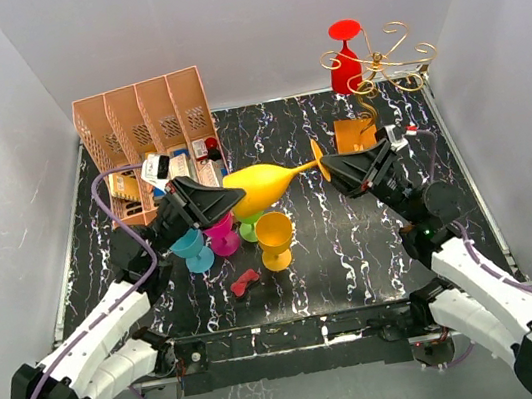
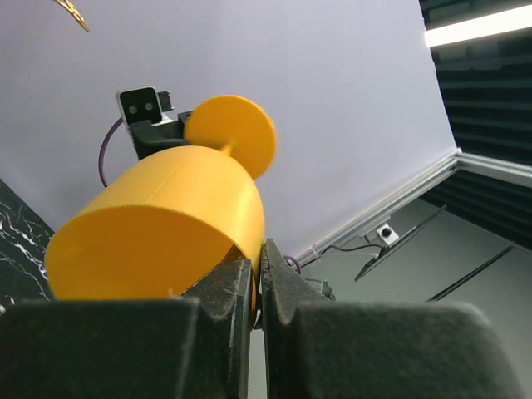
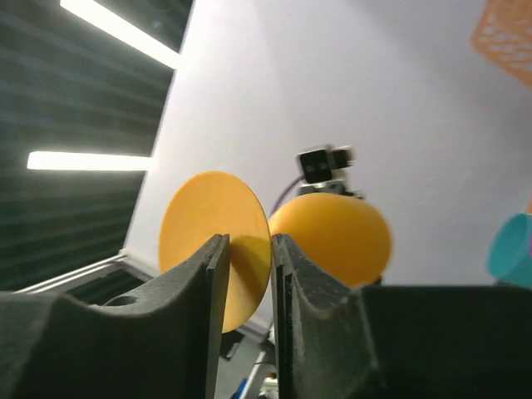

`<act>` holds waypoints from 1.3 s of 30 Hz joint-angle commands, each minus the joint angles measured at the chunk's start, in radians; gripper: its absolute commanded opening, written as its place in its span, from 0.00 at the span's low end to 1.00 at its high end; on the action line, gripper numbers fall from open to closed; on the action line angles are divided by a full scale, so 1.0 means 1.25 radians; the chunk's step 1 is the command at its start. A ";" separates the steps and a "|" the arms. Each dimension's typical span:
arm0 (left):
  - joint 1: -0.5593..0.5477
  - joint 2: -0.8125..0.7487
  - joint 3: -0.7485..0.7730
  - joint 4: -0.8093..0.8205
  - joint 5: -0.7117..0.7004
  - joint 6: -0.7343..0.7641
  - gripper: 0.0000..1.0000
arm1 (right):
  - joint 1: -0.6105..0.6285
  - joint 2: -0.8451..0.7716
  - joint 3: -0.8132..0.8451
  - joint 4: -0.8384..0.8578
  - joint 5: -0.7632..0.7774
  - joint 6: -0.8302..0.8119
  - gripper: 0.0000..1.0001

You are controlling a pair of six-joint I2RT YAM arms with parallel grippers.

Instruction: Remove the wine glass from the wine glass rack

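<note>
The left jaws are clenching the bowl wall of the yellow glass [image 1: 264, 185] while the right jaws are straddling its foot, pinching or not I cannot tell, so it is hanging level above the counter [image 1: 354, 246], clear of the rack [image 1: 396, 62], likely mid-handover. Cups [image 1: 274, 234] are crowding the spot beneath it; farther back, an organiser [image 1: 148, 127] is standing and a red glass [image 1: 345, 60] is hanging on the rack

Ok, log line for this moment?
yellow wine glass: off rack, horizontal | left fingers: clamped on bowl rim | right fingers: astride foot, grip unclear
</note>
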 commanded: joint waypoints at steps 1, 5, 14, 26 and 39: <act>-0.005 -0.035 0.028 -0.077 0.012 0.056 0.00 | 0.008 -0.081 0.001 -0.258 0.049 -0.226 0.40; -0.006 -0.099 0.027 -0.165 0.002 0.085 0.00 | 0.008 -0.155 0.027 -0.472 0.148 -0.403 0.69; -0.005 -0.324 0.121 -0.722 -0.080 0.303 0.00 | 0.008 -0.205 0.151 -0.789 0.355 -0.730 0.87; -0.006 -0.348 0.445 -1.508 -0.250 0.572 0.00 | 0.008 -0.266 0.163 -0.835 0.469 -0.840 0.90; -0.005 -0.220 0.544 -1.889 -0.390 0.612 0.00 | 0.008 -0.298 0.141 -0.839 0.492 -0.872 0.91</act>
